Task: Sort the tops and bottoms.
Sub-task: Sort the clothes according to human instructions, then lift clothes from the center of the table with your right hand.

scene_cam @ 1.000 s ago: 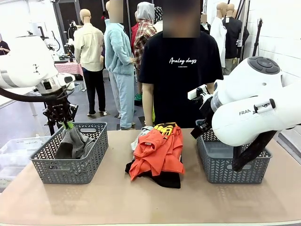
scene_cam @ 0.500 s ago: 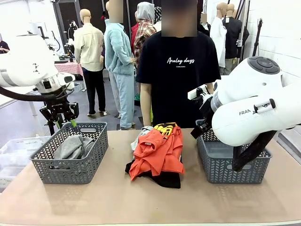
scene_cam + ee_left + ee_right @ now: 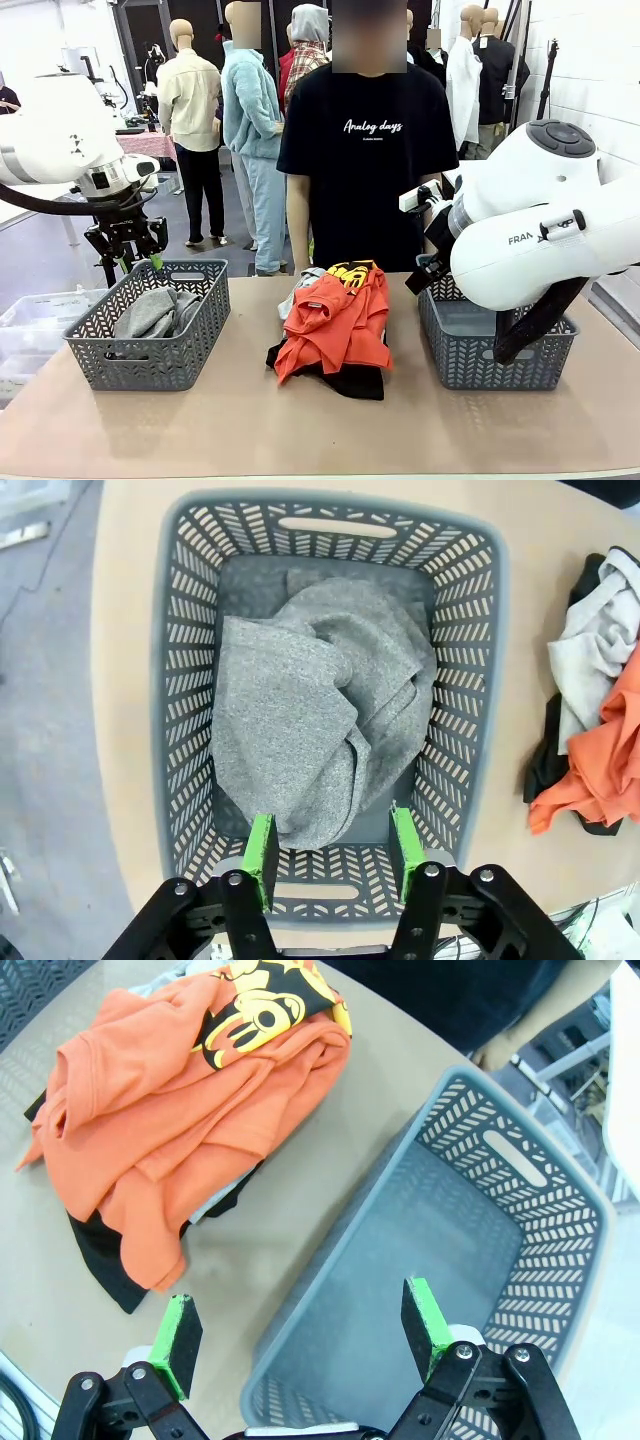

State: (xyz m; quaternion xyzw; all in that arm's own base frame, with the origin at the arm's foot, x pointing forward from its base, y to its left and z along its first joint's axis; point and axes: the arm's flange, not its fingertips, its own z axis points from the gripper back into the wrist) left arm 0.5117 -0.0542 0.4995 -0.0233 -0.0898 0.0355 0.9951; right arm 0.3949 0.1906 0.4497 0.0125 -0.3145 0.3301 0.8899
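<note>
While the left pincer (image 3: 330,820) hangs open and empty over the left basket (image 3: 180,730), the dark grey T-shirt (image 3: 320,720) lies crumpled inside it at the frame's left, seemingly the bin for tops. The right pincer (image 3: 305,1335), spread wide and holding nothing, hovers over the right basket (image 3: 560,1250), likely meant for the other kind. At the centre of the surface (image 3: 500,430), the orange-red shirt (image 3: 335,315) heaps over the light grey sweatshirt (image 3: 590,660) and the black bottoms (image 3: 345,382).

White wall (image 3: 592,60) rt, grey floor (image 3: 40,255), tan tbl (image 3: 300,430).

Black bottoms (image 3: 345,383) and light grey sweatshirt (image 3: 298,286) mostly under the orange-red shirt (image 3: 335,320), only edges in sight.
</note>
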